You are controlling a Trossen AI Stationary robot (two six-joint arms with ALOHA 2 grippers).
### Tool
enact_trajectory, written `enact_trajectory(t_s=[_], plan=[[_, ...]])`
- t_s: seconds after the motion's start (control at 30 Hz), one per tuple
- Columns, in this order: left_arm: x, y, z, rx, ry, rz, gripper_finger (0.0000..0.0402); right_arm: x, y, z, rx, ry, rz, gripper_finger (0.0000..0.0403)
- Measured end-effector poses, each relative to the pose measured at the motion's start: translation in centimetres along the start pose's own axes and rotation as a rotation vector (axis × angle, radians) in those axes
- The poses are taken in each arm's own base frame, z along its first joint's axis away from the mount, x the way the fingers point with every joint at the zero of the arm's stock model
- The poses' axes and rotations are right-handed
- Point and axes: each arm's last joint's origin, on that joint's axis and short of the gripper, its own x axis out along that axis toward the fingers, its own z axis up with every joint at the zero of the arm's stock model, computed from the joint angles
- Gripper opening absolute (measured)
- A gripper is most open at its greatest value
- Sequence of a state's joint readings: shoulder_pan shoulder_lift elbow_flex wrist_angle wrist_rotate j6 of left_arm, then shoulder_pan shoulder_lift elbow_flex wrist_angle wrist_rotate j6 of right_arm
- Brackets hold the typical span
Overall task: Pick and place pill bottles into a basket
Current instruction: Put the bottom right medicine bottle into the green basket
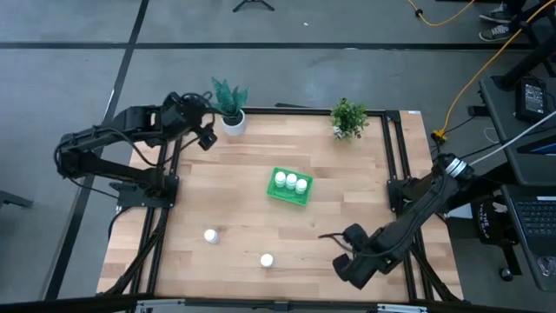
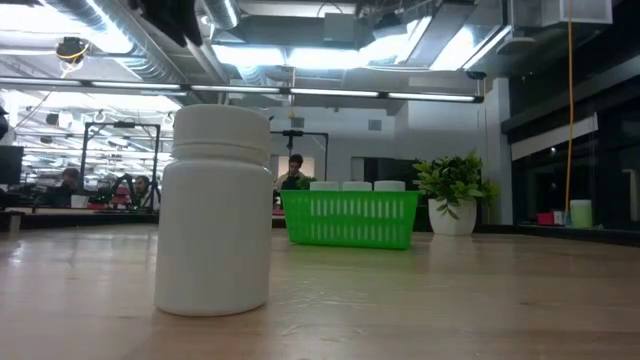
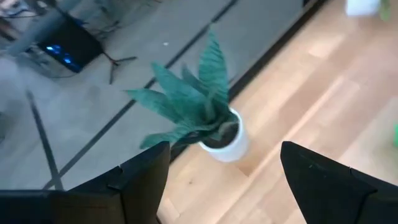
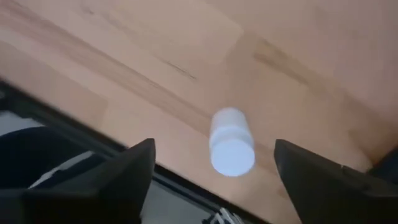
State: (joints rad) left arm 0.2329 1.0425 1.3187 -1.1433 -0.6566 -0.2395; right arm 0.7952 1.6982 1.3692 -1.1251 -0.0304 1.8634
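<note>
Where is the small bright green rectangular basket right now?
In the high view, the small bright green rectangular basket sits near the wooden table's centre, holding three white pill bottles, between both arms.

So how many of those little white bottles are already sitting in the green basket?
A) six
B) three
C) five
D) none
B: the high view shows three white caps in a row inside the basket, with two more bottles standing loose on the table.

Green basket (image 1: 289, 196) set near table centre, three white pill bottles (image 1: 292, 182) stood upright inside. Two more bottles (image 1: 210, 236) (image 1: 267, 260) stood upright toward near edge.
</note>
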Motion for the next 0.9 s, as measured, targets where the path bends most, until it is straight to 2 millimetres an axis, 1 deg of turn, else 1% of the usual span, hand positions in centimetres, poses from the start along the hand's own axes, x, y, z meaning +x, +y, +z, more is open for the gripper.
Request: enact_trajectory(t_s=[0.1,0.23,0.37,0.43,0.6,0.73,0.9], plan=[[0.6,-0.6,-0.1,0.034,0.023,-0.029,0.0299,1.3,0.5,-0.4,0.047,0.043,-0.042,0.0351],[1.0,-1.0,0.1,0.049,0.025,-0.069,0.0299,2.5,1.2,-0.9,0.080,0.070,-0.034,0.0355],[1.2,-1.3,0.3,0.053,0.022,-0.095,0.0299,3.4,1.5,-1.5,0.079,0.075,-0.033,0.0355],[1.3,-1.4,0.4,0.060,0.016,-0.113,0.0299,3.7,1.3,-1.7,0.094,0.069,-0.067,0.0355],[1.3,-1.6,0.7,0.057,0.000,-0.160,0.0299,3.8,0.6,-1.7,0.118,0.047,-0.149,0.0355],[1.2,-1.7,0.7,0.054,-0.005,-0.162,0.0299,3.8,0.6,-1.8,0.116,0.048,-0.148,0.0355],[1.2,-1.7,0.7,0.053,-0.006,-0.162,0.0299,4.2,0.5,-2.4,0.096,0.047,-0.152,0.0348]])
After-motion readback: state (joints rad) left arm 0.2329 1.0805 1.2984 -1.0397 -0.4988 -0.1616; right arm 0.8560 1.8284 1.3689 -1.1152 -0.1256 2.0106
